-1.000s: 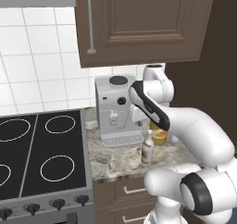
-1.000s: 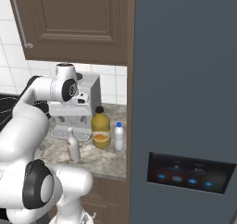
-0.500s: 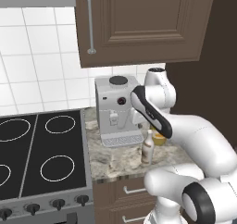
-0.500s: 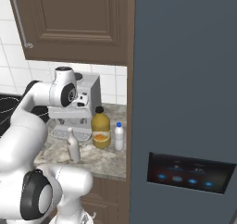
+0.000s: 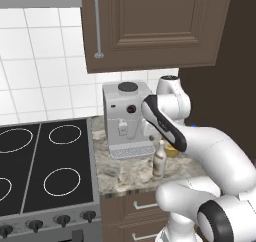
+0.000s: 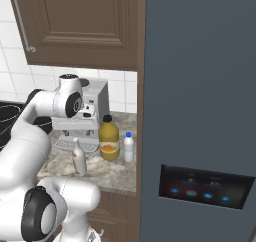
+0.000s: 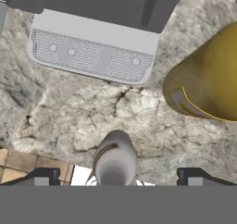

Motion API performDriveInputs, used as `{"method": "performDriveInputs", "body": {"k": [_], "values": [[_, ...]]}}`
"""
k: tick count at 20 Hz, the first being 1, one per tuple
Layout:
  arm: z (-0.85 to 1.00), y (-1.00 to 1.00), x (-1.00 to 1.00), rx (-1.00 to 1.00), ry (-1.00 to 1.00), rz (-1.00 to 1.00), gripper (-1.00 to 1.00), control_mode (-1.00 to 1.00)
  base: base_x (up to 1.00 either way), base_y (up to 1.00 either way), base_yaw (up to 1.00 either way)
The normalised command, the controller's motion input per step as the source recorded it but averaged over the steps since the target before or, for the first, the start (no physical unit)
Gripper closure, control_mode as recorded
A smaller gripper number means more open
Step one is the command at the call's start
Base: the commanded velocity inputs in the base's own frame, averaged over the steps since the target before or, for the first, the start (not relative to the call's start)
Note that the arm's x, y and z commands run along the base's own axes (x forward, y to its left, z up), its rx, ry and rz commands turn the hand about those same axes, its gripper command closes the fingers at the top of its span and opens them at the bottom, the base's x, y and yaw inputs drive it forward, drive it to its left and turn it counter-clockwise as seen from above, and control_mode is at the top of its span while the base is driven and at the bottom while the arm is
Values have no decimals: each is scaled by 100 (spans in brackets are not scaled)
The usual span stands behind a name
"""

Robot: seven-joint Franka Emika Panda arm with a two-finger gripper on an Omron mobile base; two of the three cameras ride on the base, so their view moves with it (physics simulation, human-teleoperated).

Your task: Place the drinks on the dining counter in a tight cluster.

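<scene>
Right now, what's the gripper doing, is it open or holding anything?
Gripper: jaws open wide, holding nothing, with the top of the slim beige-white bottle between the fingertips but not clamped.

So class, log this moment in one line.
hand: open, above slim bottle | jug: on counter | nothing held
</scene>
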Motion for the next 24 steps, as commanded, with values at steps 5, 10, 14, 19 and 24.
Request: {"method": "performDriveInputs", "body": {"k": [5,10,14,19,24], "values": [[-7,0,-23,0,0,0,-100,-100,0,0,0],[-4,0,-11,0,0,0,-100,-100,0,0,0],[-18,1,0,0,0,0,-100,-100,0,0,0],[-22,1,7,0,0,0,-100,-100,0,0,0],[-16,1,4,0,0,0,-100,-100,0,0,0]]}}
